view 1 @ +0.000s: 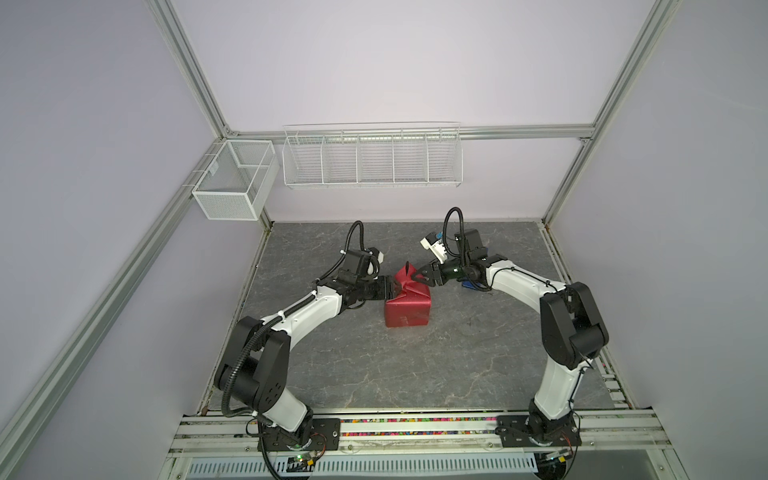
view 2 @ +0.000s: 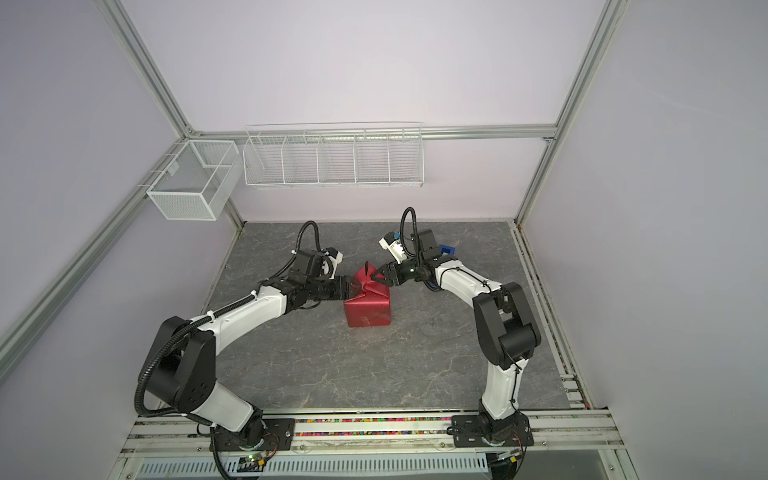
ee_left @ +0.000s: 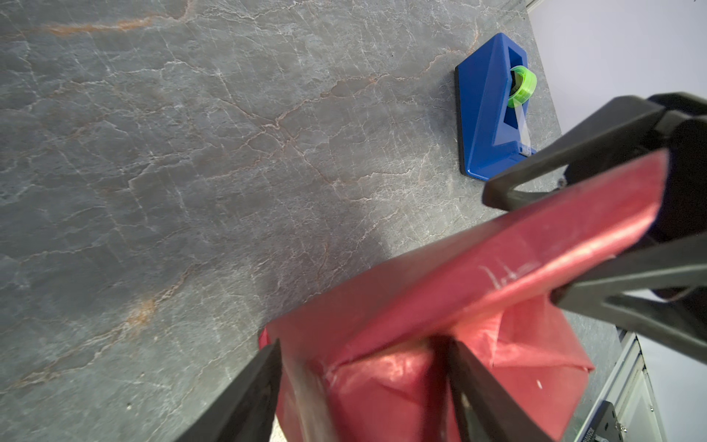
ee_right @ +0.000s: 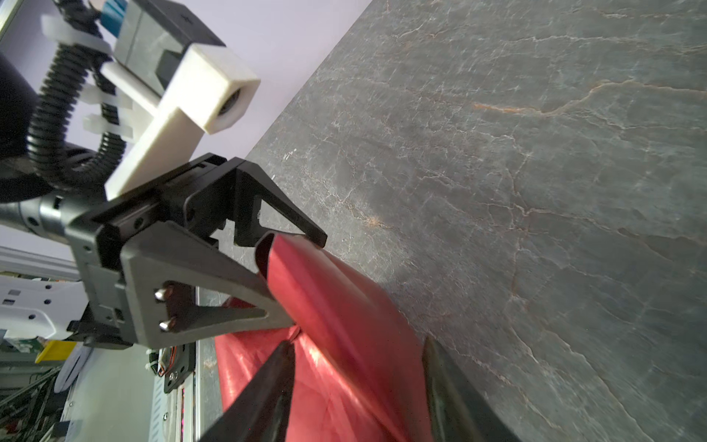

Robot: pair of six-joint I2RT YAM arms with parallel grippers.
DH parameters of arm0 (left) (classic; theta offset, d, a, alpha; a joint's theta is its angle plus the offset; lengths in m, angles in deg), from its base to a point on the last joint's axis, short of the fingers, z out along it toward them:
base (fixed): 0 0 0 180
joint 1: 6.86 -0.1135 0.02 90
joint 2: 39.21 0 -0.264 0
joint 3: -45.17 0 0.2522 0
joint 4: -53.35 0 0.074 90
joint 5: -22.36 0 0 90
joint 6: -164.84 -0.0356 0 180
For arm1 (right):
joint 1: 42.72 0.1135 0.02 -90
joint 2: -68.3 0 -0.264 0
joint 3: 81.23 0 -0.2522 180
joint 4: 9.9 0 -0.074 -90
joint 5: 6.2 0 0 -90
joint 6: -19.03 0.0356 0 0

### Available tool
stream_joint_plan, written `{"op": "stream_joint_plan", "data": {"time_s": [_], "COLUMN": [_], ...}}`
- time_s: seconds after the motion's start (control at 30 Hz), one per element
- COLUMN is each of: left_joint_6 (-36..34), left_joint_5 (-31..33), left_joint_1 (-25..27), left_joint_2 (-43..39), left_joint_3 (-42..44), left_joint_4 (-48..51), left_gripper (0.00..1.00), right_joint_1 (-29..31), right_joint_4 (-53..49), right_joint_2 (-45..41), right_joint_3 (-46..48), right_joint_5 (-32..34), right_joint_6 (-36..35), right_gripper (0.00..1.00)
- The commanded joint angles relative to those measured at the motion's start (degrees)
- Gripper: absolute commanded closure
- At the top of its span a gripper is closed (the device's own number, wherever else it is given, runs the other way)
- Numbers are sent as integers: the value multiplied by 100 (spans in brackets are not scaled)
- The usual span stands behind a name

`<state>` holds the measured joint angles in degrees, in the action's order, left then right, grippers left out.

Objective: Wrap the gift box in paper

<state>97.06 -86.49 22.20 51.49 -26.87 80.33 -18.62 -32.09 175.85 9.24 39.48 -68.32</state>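
The gift box sits directly under both my hands, hidden inside the paper (view 1: 407, 313), which covers every face I can see. The bundle stands on the table (view 1: 374, 374). What matters for the next move is the loose ridge of paper (ee_left: 497, 248) standing up off the top. Its long axis runs straight from one set of my fingertips to the other, so each hand meets one end of it head-on.

My right gripper (view 1: 417, 277) reaches in from its side, and its fingers (ee_right: 267, 398) stand apart with the ridge passing between them. One finger lies against the paper. I judge the ridge straddled but not yet pinched.

My left gripper (ee_right: 305, 283) straddles the opposite end, fingers about halfway apart, with the curled edge of the flap between them. The paper touches the nearer finger at least. Whether this hand is pressing the fold or merely bracketing it, I cannot tell.

Neither hand is nearer — both are at the ridge. The tape dispenser (ee_left: 493, 111) lies behind my right wrist, well apart from the bundle, so that arm would be the one to fetch it.
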Motion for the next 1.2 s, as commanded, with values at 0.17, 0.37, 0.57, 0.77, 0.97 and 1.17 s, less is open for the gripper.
{"op": "stream_joint_plan", "data": {"time_s": [0.17, 0.37, 0.57, 0.77, 0.97, 1.17], "left_joint_6": [-175, -56, 133, 239, 480, 613], "left_joint_5": [511, 401, 363, 183, 63, -179], "left_joint_1": [38, 45, 22, 23, -26, -43], "left_joint_2": [-22, -291, -527, -533, -682, -665], "left_joint_3": [225, 203, 276, 264, 376, 453], "left_joint_4": [918, 794, 614, 437, 40, -348], "left_gripper": [32, 31, 30, 30, 29, 27], "right_joint_1": [-19, -2, 33, 130, 152, 156], "right_joint_4": [-725, -899, -1095, -1188, -1202, -1237], "right_joint_2": [191, 211, 250, 332, 329, 319], "right_joint_3": [-219, -207, -287, -373, -366, -390], "right_joint_5": [-90, 5, -1, 19, 27, 4], "right_joint_6": [-774, -877, -985, -1022, -1022, -1011], "right_gripper": [49, 52, 53, 53, 52, 51]}}
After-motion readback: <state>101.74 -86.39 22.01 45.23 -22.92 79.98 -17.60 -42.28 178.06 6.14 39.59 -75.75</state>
